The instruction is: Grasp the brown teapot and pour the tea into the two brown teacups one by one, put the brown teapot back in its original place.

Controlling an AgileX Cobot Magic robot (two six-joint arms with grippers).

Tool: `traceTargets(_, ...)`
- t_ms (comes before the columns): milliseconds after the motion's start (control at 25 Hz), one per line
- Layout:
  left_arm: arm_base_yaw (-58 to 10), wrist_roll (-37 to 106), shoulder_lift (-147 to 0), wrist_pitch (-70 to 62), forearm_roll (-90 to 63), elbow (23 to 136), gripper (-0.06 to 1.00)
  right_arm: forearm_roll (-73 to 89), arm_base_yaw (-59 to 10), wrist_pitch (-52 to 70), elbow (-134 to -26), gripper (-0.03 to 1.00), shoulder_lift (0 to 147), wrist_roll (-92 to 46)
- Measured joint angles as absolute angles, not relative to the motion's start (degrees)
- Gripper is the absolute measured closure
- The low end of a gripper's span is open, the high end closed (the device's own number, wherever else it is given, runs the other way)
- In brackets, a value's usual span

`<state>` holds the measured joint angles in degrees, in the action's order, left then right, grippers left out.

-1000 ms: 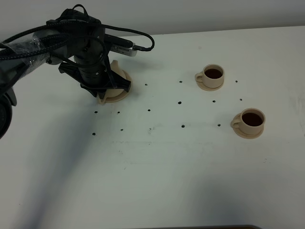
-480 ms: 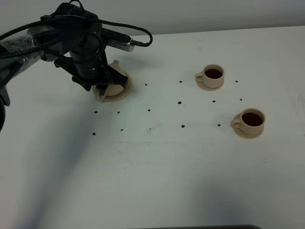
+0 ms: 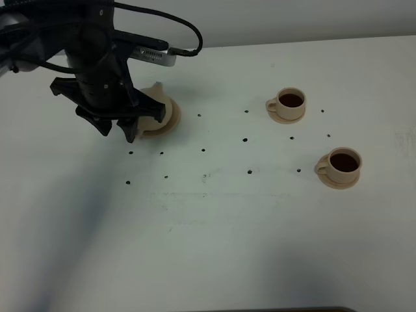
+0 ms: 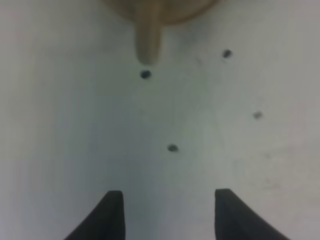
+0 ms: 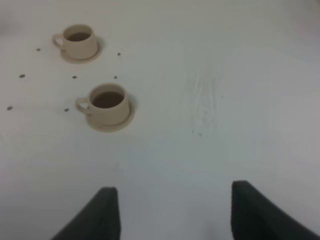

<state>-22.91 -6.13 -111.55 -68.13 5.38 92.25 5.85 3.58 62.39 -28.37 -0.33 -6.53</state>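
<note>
From the high camera, the left gripper [image 3: 120, 127] hangs over the white bench [image 3: 214, 227] with the brown teapot [image 3: 158, 116] partly hidden behind it on its saucer, and two brown teacups [image 3: 286, 101] [image 3: 342, 164], both dark with tea, sit well apart at the right. The left wrist view shows the fingers [image 4: 111, 212] spread over bare bench, with the teapot's handle beyond them. The right wrist view shows the right gripper [image 5: 170, 215] with fingers spread, holding nothing, both cups on their saucers ahead.

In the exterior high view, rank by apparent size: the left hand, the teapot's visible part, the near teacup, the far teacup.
1. Left hand.
2. Teapot, partly hidden behind it.
3. Near teacup.
4. Far teacup: looks slightly smaller, though that may be distance.
</note>
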Motion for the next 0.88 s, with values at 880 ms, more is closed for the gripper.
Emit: traceTargets(880,-25.3,-11.3,-57.2,-58.5,4.5,33.7,0.5,5.9,3.6,62.4,-28.4,0.49,-0.3,-6.5)
